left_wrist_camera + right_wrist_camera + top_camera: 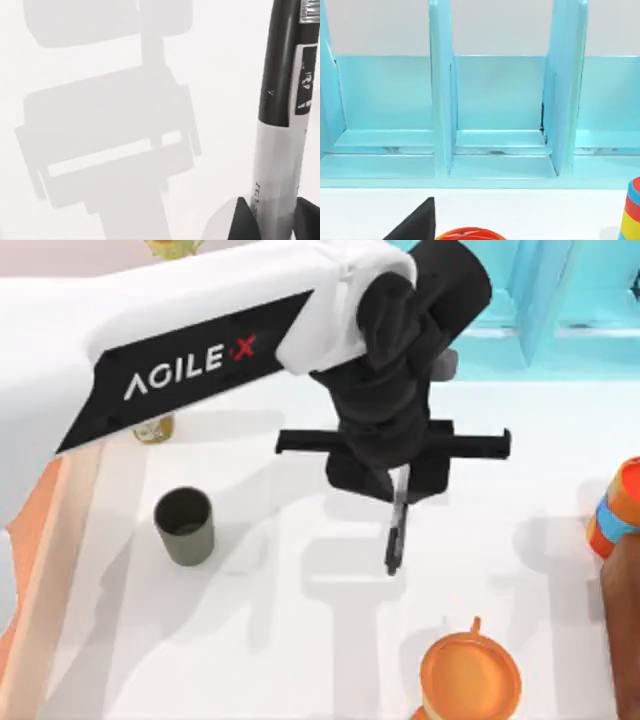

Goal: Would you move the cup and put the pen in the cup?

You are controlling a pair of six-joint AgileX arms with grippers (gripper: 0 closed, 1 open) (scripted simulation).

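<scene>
The dark olive-grey cup (pixel 185 525) stands upright on the white table, left of centre. My left gripper (pixel 400 480) hovers to its right, shut on the pen (pixel 395 535), which hangs down from it above the table. In the left wrist view the black and white pen (pixel 282 125) runs between the two dark fingertips (pixel 241 220) of the left gripper (pixel 275 222). The pen is well apart from the cup. A black wedge of my right gripper (pixel 415 225) shows at the edge of the right wrist view.
An orange mug (pixel 470 675) sits at the front, right of the pen. A yellowish bottle (pixel 155 428) stands behind the cup, partly under the left arm. A striped orange and blue object (pixel 615 510) is at the right edge. A teal rack (pixel 500 110) lines the back.
</scene>
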